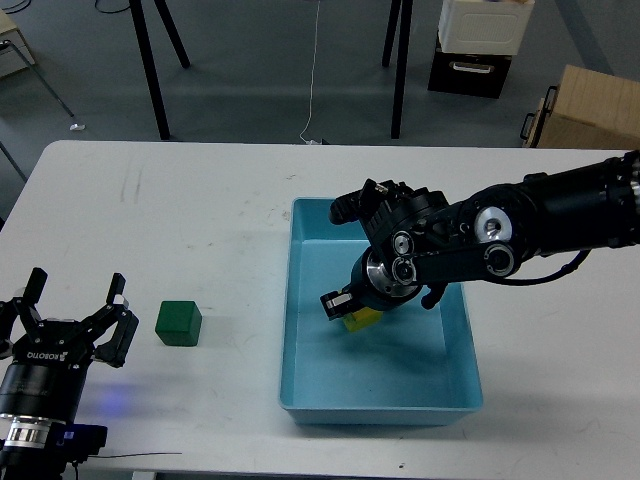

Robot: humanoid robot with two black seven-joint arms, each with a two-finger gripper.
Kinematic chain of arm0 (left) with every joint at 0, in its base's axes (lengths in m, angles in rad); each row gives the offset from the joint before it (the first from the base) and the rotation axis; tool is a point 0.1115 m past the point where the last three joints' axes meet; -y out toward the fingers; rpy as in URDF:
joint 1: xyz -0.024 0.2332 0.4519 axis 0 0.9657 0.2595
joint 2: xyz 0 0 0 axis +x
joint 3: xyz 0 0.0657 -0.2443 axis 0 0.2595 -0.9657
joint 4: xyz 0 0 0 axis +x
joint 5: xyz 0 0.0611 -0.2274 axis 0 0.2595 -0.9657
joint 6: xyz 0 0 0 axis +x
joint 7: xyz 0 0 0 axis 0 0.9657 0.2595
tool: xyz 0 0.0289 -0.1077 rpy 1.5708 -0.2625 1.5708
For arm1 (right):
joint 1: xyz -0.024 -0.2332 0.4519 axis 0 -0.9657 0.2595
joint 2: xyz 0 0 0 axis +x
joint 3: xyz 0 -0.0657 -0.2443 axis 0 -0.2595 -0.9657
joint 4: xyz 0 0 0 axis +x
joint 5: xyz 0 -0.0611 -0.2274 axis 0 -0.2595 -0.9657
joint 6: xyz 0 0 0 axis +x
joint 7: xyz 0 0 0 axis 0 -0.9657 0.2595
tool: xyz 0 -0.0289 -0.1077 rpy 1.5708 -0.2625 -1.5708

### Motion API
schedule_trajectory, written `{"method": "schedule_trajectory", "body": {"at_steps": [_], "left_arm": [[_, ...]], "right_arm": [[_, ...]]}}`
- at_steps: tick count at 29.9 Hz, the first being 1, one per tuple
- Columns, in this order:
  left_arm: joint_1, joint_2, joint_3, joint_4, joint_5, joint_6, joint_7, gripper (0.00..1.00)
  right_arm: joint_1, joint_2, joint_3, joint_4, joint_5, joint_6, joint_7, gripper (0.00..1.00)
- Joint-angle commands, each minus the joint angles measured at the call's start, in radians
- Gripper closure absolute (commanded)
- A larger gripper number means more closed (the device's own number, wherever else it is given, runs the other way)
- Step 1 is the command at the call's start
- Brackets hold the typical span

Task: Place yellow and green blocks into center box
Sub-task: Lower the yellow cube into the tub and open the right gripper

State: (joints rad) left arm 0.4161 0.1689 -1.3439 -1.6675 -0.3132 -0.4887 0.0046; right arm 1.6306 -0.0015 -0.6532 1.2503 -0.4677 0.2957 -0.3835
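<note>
The blue box sits in the middle of the white table. My right arm reaches in from the right, and its gripper is down inside the box, opening to let go of the yellow block just above the box floor. The green block rests on the table left of the box. My left gripper is open and empty, a short way left of the green block and apart from it.
Beyond the table's far edge are black stand legs, a white cable, a cardboard box and a black case on the floor.
</note>
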Motion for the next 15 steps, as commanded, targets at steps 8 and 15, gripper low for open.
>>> {"method": "schedule_trajectory", "body": {"at_steps": [8, 15], "left_arm": [[-0.002, 0.001, 0.0, 0.002, 0.0, 0.0, 0.002, 0.0], [-0.003, 0.003, 0.0, 0.002, 0.0, 0.0, 0.003, 0.0]], "right_arm": [[0.008, -0.009, 0.01, -0.015, 0.018, -0.001, -0.012, 0.0], [0.003, -0.17, 0.274, -0.191, 0.182, 0.008, -0.008, 0.0]]}}
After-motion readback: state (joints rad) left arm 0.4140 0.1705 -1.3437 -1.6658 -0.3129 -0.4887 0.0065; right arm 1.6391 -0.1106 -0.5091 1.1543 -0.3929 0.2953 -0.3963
